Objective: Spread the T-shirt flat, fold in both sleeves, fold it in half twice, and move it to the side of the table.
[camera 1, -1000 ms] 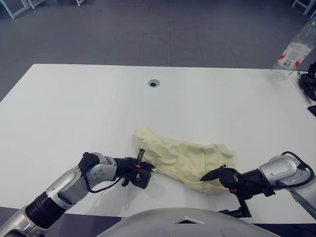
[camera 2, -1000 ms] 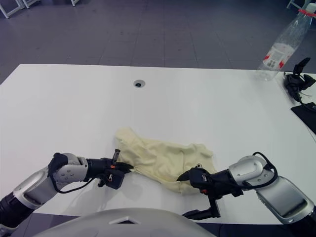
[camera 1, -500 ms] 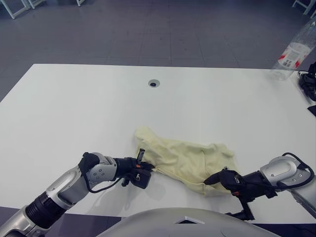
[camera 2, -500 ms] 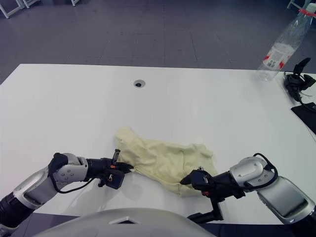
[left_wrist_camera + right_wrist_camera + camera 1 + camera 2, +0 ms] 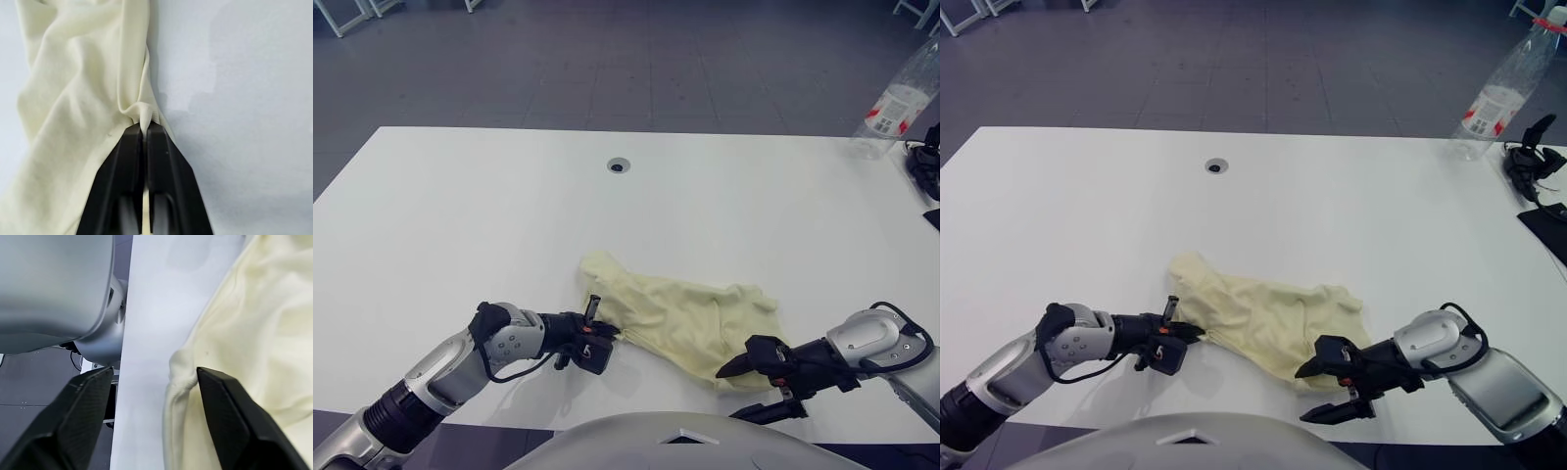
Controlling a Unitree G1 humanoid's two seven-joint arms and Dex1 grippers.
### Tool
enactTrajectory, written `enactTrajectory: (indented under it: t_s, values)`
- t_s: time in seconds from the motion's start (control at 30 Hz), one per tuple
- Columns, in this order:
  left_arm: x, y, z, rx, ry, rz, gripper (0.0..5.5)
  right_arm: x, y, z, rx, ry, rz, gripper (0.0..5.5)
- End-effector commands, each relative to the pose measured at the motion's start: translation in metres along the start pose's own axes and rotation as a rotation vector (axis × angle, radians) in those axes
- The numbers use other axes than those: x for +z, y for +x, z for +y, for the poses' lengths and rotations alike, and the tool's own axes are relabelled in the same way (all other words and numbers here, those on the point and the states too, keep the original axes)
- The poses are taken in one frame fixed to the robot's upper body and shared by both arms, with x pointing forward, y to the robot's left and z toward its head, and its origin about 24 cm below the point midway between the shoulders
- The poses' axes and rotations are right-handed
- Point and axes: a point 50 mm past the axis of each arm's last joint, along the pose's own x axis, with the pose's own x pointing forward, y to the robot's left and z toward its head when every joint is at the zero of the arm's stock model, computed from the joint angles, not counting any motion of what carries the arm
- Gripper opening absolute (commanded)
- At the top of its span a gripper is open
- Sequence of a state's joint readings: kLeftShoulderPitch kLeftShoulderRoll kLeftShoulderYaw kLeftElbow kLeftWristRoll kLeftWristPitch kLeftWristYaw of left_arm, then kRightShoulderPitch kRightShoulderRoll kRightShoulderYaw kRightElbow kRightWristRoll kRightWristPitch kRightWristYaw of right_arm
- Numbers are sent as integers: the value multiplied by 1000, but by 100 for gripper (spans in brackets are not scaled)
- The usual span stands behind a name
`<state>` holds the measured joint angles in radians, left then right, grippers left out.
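White table (image 5: 460,206): spans the scene from near edge to far edge, with grey tiled floor (image 5: 607,59) beyond it.

Pale yellow T-shirt (image 5: 675,318): lies crumpled and bunched on the table, close to the near edge and a little right of the middle. Not yet spread flat; sleeves impossible to tell apart among the folds.

Clear plastic bottle (image 5: 898,93): stands upright at the table's far right, well apart from the T-shirt.

Left gripper (image 5: 145,128): rests low over the table at the T-shirt's left end. Pinches a small tuck of the cloth's edge between its two black tips, pressed together, with creases running away from that spot.

Right gripper (image 5: 1300,397): sits at the T-shirt's near right corner, by the table's near edge. Spread wide, holding nothing. Touches the bunched hem with one finger (image 5: 230,421); keeps the other apart from the cloth, out by the table's edge.

Black gear (image 5: 1528,155): lies at the right edge, just beside the bottle.

Small round hole (image 5: 619,164): sits in the tabletop toward the far side, well apart from the T-shirt.
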<state>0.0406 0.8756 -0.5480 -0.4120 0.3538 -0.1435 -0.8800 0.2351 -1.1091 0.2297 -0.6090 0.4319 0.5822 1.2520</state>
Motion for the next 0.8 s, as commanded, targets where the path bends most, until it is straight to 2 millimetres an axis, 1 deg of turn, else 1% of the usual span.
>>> enactTrajectory:
  t_s: [0.03,0.2,0.37,0.4,0.43,0.67,0.8]
  values:
    - [-29,6,-45,-221,-145,193,0,-4,3,-10,-67,-26,46,223]
    - [-29,7,-45,-221,-147,192,0,-5,7,-11,-69,-40,56,140]
    - [-29,7,-45,-222,-147,191,0,-3,9,-12,-72,-56,48,42]
    - [-29,7,-46,-222,-147,191,0,-3,9,-12,-75,-59,46,32]
    - [-29,7,-46,-222,-147,191,0,-3,9,-12,-76,-60,44,8]
    - [-29,7,-46,-223,-147,190,0,1,7,-11,-86,-82,32,3]
    - [-26,7,-44,-211,-162,160,0,3,1,-13,-120,-106,19,3]
